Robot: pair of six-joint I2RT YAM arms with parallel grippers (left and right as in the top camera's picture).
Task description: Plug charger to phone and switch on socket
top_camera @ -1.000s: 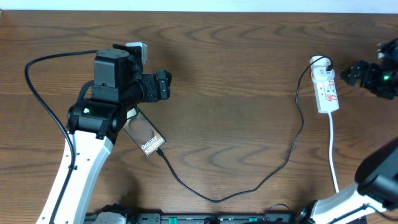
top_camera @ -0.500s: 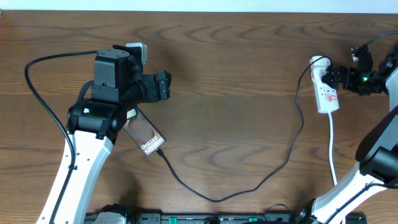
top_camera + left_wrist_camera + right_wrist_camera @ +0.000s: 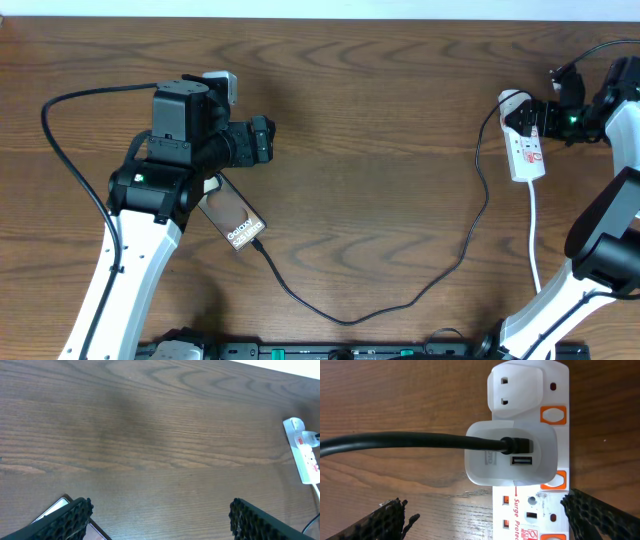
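The phone (image 3: 232, 216) lies flat on the wooden table beside the left arm, and the black charger (image 3: 440, 275) cable reaches its lower end. The cable loops across the table to a white adapter (image 3: 510, 455) plugged into the white socket (image 3: 527, 150). My right gripper (image 3: 540, 118) hovers open over the socket's (image 3: 530, 510) upper end, with orange switches (image 3: 554, 414) along its edge. My left gripper (image 3: 265, 138) is open and empty high above the table near the phone (image 3: 97, 533). The socket (image 3: 306, 457) also shows far right in the left wrist view.
A white cord (image 3: 535, 240) runs from the socket toward the table's front edge. The left arm's thick black cable (image 3: 60, 150) arcs over the left side of the table. A black bar (image 3: 340, 352) lies along the front edge.
The right arm has swung left from the table's right edge and its gripper now hangs over the socket's upper end. The left arm, phone and cable have not moved.
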